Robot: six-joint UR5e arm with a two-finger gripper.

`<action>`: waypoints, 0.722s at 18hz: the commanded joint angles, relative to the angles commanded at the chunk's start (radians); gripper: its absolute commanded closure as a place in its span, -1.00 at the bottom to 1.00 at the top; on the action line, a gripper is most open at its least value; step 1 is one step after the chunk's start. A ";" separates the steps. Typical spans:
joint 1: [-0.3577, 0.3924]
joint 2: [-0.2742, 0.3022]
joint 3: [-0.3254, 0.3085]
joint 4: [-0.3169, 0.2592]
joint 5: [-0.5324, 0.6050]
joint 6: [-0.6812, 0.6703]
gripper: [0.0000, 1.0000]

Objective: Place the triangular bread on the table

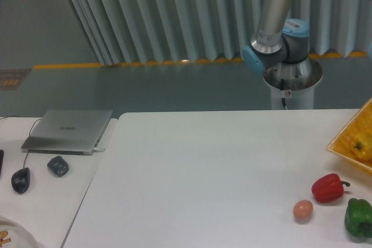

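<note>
The triangular bread is out of view. The white table fills the lower middle and right of the camera view. Only the arm's base and lower joints show behind the table's far edge, with the upper link rising out of the top of the frame. The gripper itself is outside the frame.
A tan egg, a red bell pepper and a green pepper lie near the table's front right. A yellow basket with yellow items sits at the right edge. A laptop, mouse and small dark object rest on the left desk.
</note>
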 joint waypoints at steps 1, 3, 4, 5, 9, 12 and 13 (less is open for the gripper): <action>0.002 0.000 0.006 -0.003 -0.002 0.012 -1.00; 0.000 -0.003 0.015 -0.005 -0.002 0.021 -1.00; -0.001 -0.008 0.015 -0.002 0.000 0.025 -1.00; -0.002 -0.009 0.018 -0.002 0.000 0.028 -1.00; 0.003 -0.014 0.018 0.000 -0.002 0.058 -1.00; 0.006 -0.023 0.026 0.002 0.002 0.083 -1.00; 0.005 -0.025 0.026 0.002 0.003 0.084 -1.00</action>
